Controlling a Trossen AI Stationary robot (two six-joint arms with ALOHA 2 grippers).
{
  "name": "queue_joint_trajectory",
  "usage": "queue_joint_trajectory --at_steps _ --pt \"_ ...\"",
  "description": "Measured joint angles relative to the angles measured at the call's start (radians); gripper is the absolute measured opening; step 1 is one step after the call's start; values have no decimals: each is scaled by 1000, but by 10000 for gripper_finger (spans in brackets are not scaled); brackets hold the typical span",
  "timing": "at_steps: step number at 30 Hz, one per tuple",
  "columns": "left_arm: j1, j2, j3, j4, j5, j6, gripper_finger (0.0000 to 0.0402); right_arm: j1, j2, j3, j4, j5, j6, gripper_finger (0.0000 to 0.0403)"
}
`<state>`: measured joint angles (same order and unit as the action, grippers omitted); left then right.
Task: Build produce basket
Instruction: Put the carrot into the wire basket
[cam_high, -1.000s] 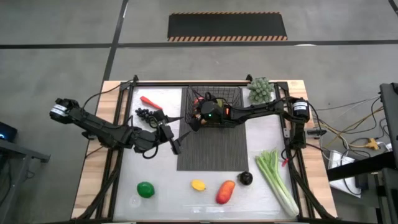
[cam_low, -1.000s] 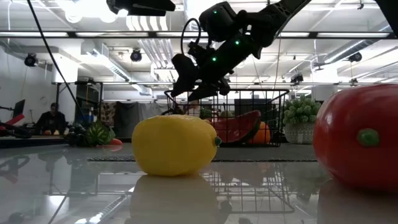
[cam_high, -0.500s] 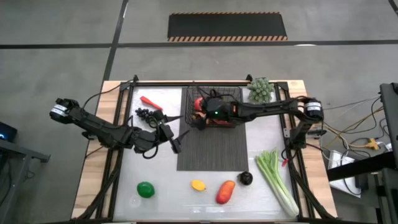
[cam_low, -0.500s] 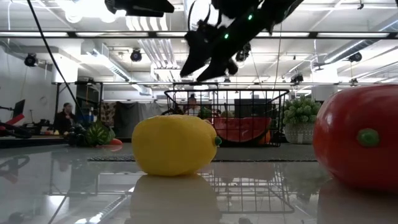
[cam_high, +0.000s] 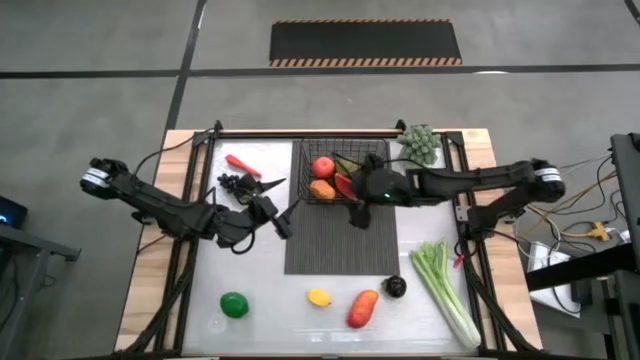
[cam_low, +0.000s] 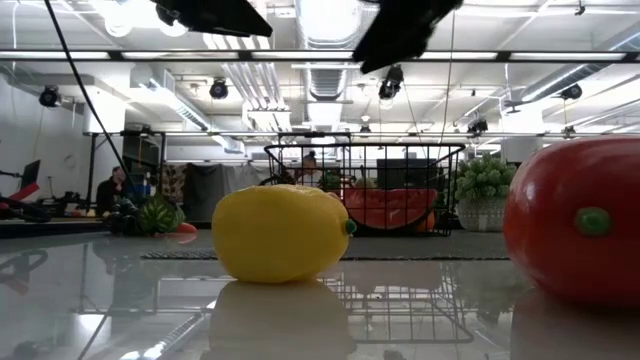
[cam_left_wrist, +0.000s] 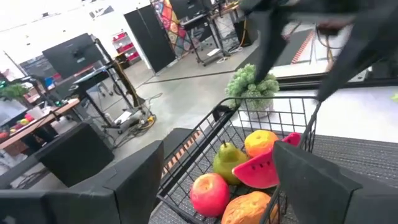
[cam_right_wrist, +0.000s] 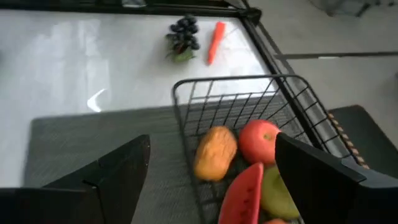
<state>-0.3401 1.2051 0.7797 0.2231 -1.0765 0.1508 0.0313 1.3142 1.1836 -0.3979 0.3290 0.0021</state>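
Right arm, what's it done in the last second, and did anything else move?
The right gripper pulled back from over the basket toward its own side, open and empty, uncovering the fruit inside. The left gripper, lemon and celery stayed put.

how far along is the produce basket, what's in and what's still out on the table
Partly filled. The basket already holds a red apple, pear, watermelon slice and two orange fruits. Nothing is in hand: the right gripper hangs open over the edge of the basket, and the left gripper waits open. Left: chili, grapes, lime, lemon, mango, celery and more.
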Motion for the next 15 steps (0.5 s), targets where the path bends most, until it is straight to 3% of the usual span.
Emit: queue_joint_trajectory --at_steps 7,15 --pt "0 37 -1 -5 -1 -63 283 77 -181 -168 8 -124 7 327" --pt "0 41 14 -38 85 -185 283 136 -342 -364 168 -127 40 327"
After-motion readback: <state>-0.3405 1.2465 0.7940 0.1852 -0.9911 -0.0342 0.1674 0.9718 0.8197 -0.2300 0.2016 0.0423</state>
